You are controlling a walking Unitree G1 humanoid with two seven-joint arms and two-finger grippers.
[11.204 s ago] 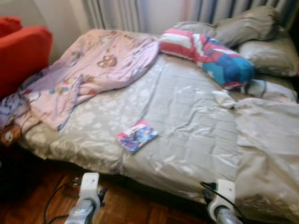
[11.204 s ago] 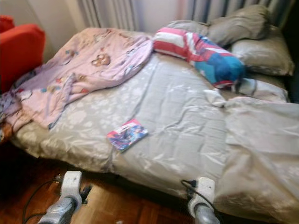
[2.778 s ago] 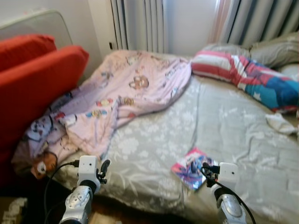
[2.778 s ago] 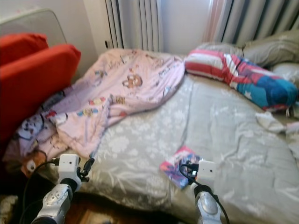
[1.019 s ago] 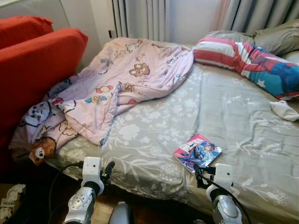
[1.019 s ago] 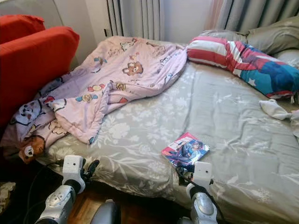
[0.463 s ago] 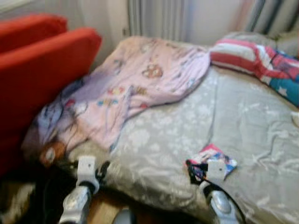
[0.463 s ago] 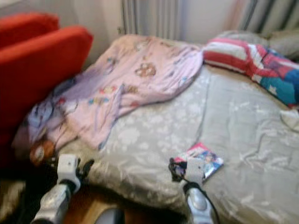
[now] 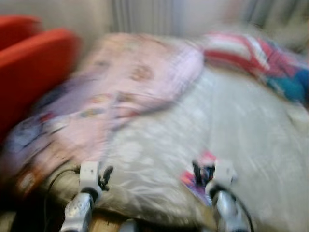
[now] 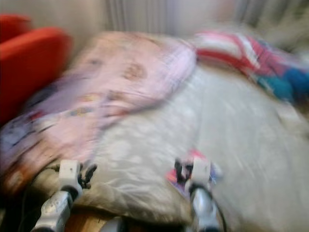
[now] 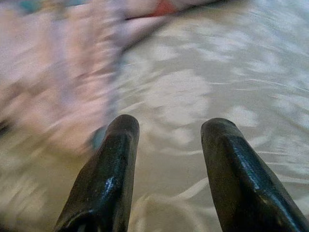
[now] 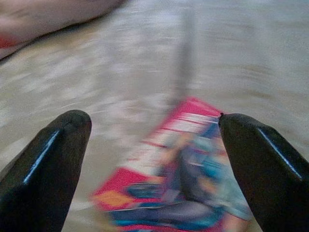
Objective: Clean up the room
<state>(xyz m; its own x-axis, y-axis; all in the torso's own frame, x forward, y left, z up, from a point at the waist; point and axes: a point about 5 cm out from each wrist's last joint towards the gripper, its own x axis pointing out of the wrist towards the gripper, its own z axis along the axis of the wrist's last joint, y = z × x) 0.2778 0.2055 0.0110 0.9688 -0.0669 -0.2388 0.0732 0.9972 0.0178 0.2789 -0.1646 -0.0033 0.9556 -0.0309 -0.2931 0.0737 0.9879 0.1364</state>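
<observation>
A colourful magazine [image 12: 179, 180] lies flat on the grey flowered bedspread [image 9: 251, 125] near the bed's front edge. My right gripper [image 12: 154, 145] hangs just short of it, open wide, with the magazine showing between its fingers but not touching them. In the blurred eye view that right gripper [image 9: 203, 173] partly covers the magazine [image 9: 192, 181]. My left gripper [image 9: 104, 176] is open over the bed's front left edge, and its fingers [image 11: 118, 159] point at the bedspread beside a pink blanket [image 11: 58, 82].
A crumpled pink blanket [image 9: 130, 87] covers the bed's left half and hangs over its side. A red armchair [image 9: 34, 63] stands close on the left. A red, white and blue pillow [image 9: 251, 53] lies at the back right. Curtains hang behind the bed.
The whole picture has shifted and smeared as the camera moves. Both arms are moving too, and the right gripper is at the magazine's near edge.
</observation>
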